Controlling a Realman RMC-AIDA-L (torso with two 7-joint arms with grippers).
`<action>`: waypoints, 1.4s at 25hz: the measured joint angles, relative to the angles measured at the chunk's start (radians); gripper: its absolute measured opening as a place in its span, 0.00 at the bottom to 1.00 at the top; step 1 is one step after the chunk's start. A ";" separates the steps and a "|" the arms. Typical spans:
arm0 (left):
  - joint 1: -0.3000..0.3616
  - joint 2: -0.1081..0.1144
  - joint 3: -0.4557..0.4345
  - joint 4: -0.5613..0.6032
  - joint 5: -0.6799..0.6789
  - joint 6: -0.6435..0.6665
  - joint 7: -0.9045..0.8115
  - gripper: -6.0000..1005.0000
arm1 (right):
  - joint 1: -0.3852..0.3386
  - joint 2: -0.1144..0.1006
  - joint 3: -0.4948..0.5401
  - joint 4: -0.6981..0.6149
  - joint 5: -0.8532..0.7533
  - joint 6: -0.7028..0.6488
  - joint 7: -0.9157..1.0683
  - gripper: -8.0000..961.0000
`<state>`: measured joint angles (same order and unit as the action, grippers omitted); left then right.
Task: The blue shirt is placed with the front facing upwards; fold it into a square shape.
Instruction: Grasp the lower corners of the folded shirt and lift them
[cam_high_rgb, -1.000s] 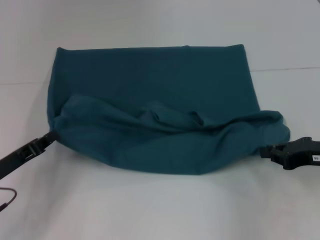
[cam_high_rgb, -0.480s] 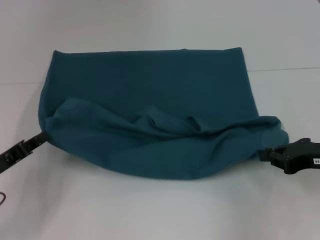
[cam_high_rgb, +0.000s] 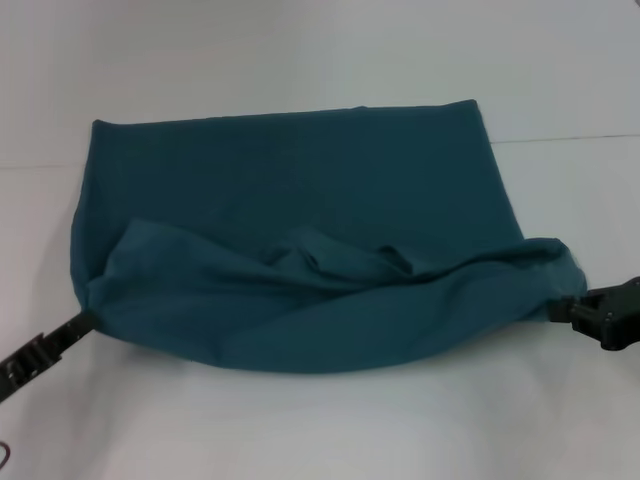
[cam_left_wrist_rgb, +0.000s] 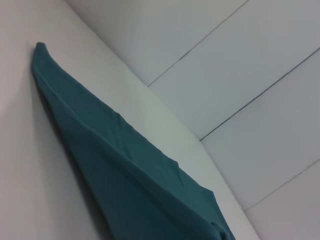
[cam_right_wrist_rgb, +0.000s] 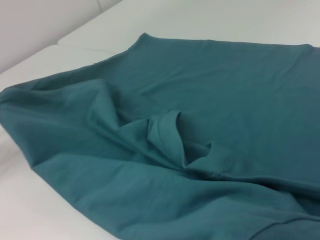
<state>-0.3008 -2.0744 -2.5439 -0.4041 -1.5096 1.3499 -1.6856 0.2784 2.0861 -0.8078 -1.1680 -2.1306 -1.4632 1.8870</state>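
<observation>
The blue shirt (cam_high_rgb: 300, 180) lies on the white table as a wide teal rectangle with no lettering showing. Its near layer is lifted and rumpled, sagging in folds across the middle (cam_high_rgb: 340, 262). My left gripper (cam_high_rgb: 84, 320) holds the shirt's near left corner, low above the table. My right gripper (cam_high_rgb: 562, 309) holds the near right corner. The cloth hangs stretched between the two. In the left wrist view the shirt (cam_left_wrist_rgb: 115, 165) runs away as a taut wedge. The right wrist view shows the shirt (cam_right_wrist_rgb: 200, 100) with its creased fold in the middle.
The white table (cam_high_rgb: 300, 420) shows bare surface in front of the shirt and beyond its far edge. A thin seam line (cam_high_rgb: 570, 138) crosses the table at the back right. A dark cable loop (cam_high_rgb: 4, 455) shows at the near left edge.
Both grippers have drawn back toward me, the left one most. The shirt has slid with them, nearer and slightly left. The held layer stays rumpled.
</observation>
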 joint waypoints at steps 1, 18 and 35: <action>0.007 -0.004 -0.001 0.000 0.000 0.006 0.000 0.03 | -0.002 0.000 0.001 0.002 0.000 -0.001 -0.002 0.03; 0.015 -0.034 -0.050 -0.014 -0.001 0.099 0.000 0.03 | 0.006 0.003 0.036 0.005 0.013 -0.016 -0.016 0.03; 0.048 -0.032 -0.171 -0.035 -0.002 0.317 0.013 0.03 | 0.003 0.002 0.166 -0.062 0.116 -0.184 -0.016 0.03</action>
<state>-0.2532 -2.1068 -2.7145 -0.4387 -1.5115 1.6666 -1.6726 0.2818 2.0879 -0.6415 -1.2304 -2.0148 -1.6469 1.8707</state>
